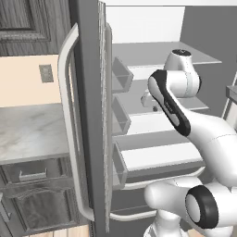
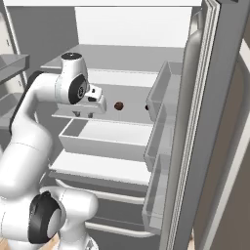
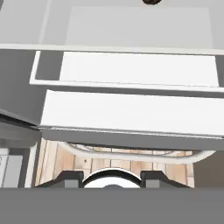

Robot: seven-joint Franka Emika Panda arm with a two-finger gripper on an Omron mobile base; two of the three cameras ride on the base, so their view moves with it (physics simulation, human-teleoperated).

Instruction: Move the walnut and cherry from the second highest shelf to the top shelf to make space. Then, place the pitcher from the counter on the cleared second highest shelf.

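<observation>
Left base view: fridge door (image 1: 88, 115) swung open, edge-on toward the camera, with a long pale handle (image 1: 69, 125) and door bins behind it. Tabletop (image 1: 30, 132) of pale marbled stone to the left, over dark wood-grain cabinets (image 1: 32, 203). White arm reaching into the fridge from the lower right, wrist level with the second highest shelf (image 1: 203, 104). Top shelf (image 1: 152, 51) above it, bare where visible. Small dark fingertip of the gripper just left of the arm, cherry and walnut hidden.

Right base view: tool (image 2: 83, 114) hanging from the hand at the front left edge of the second highest shelf (image 2: 127, 95), pointing down, two short fingertips (image 2: 75, 114) poking below the hand. Walnut (image 2: 118, 105) lying on that shelf to the right of the tool, near but apart. Cherry (image 2: 147, 107) farther right, half hidden behind a door bin (image 2: 163, 90). Top shelf (image 2: 117, 56) above. White drawer (image 2: 105, 139) under the second shelf.

Hand view: looking down past shelf fronts to wooden floor (image 3: 87, 162). Dark round shape at the top edge, apparently the walnut (image 3: 152, 1), cut off by the frame. Fingertips (image 3: 70, 178) of the tool spread wide apart at the bottom, pinching nothing.
</observation>
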